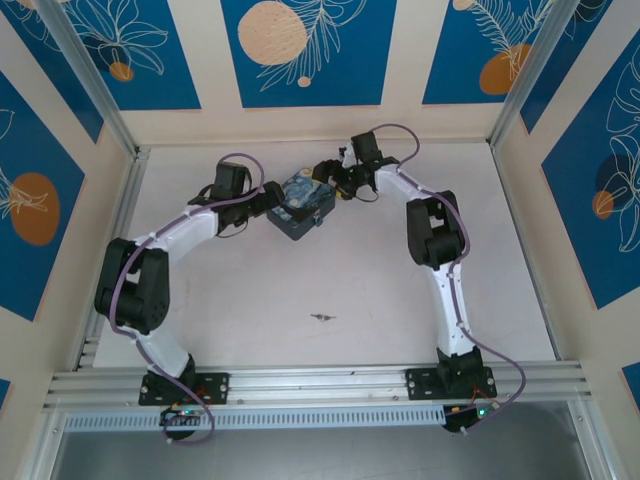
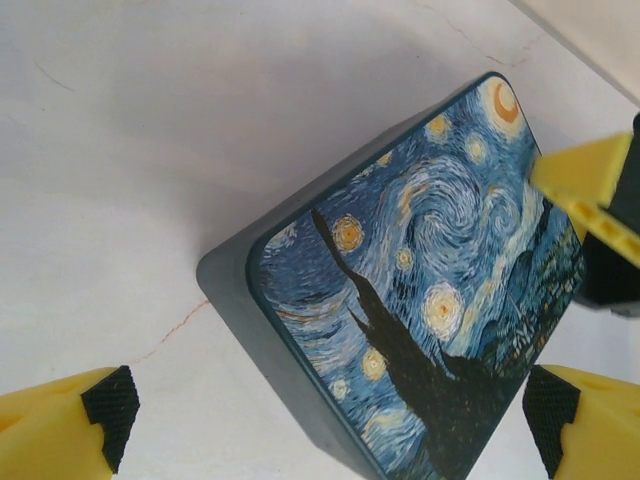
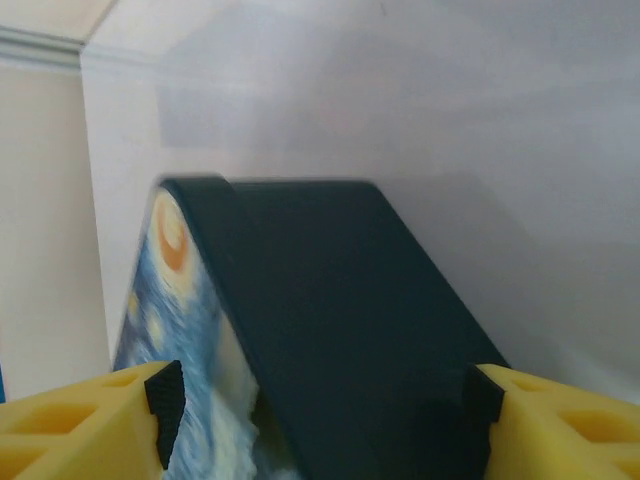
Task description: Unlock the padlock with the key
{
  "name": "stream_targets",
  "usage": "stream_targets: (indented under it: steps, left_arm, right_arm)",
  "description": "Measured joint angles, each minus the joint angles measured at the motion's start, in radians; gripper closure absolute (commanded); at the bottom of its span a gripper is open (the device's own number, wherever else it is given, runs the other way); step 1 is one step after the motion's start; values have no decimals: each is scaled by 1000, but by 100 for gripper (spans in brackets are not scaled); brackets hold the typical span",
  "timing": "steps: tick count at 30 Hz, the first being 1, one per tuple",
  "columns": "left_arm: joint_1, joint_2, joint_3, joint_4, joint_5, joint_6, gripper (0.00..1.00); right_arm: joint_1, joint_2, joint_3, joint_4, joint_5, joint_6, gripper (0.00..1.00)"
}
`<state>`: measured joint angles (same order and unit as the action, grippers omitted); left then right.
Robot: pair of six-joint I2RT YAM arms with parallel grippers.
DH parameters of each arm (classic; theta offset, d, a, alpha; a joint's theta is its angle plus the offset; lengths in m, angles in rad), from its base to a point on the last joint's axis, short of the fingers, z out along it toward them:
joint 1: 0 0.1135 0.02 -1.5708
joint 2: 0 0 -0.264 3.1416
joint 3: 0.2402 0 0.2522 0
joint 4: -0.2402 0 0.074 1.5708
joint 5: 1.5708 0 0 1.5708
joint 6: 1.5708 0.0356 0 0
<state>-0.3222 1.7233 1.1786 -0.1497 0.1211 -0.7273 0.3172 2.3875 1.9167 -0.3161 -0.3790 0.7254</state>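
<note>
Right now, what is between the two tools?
The Starry Night painted box sits between the left tool and the right tool, clear in the top view.

Bright, even light, soft shadows, close-range blur on the box (image 3: 340, 320) edge.

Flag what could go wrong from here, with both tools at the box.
The left tool and right tool crowd the box from opposite sides, so they could knock together or shove it. The small key lies alone on the table, far from both, and looks hard to pick up.
</note>
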Motion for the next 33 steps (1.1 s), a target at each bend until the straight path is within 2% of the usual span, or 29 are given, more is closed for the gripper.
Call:
stream_targets:
  steps: [8, 16, 22, 29, 33]
  left_arm:
    - [0, 15, -24, 7, -8, 2, 0]
    - [0, 39, -29, 16, -18, 20, 0]
    - [0, 47, -29, 34, -17, 47, 0]
    - [0, 66, -13, 37, 2, 72, 0]
    - [-1, 85, -5, 40, 14, 75, 0]
  right_arm:
    - [5, -229, -327, 150, -56, 19, 25]
    - [63, -406, -582, 321, -93, 77, 25]
    - [91, -470, -702, 394, -88, 121, 24]
    - [42, -497, -767, 462, -47, 170, 24]
    - [27, -474, -750, 482, -32, 195, 24]
